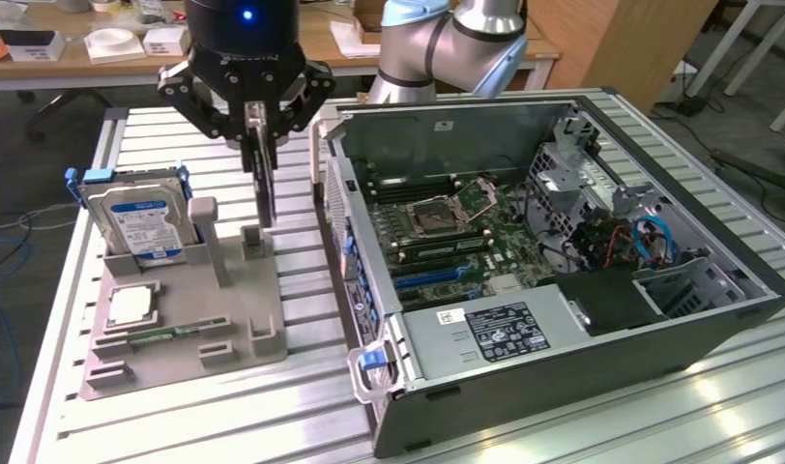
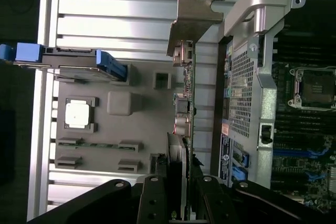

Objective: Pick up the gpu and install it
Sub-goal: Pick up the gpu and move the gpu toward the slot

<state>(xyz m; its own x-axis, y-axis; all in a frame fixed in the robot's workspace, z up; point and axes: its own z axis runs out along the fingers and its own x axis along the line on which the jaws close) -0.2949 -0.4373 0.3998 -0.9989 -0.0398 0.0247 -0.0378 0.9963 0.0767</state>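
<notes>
The gripper [image 1: 254,116] is pinching the gpu [image 1: 262,184] by its upper edge, so the card hangs upright and edge-on. It is over the far part of the grey parts holder [image 1: 257,329] on the bench [image 1: 238,406]. The open computer case [image 1: 702,319] is just beside it on the exterior view's right, and the hard drive [image 1: 137,222] stands in the holder on the exterior view's left. The wrist view shows the card's silver bracket [image 2: 197,11].
</notes>
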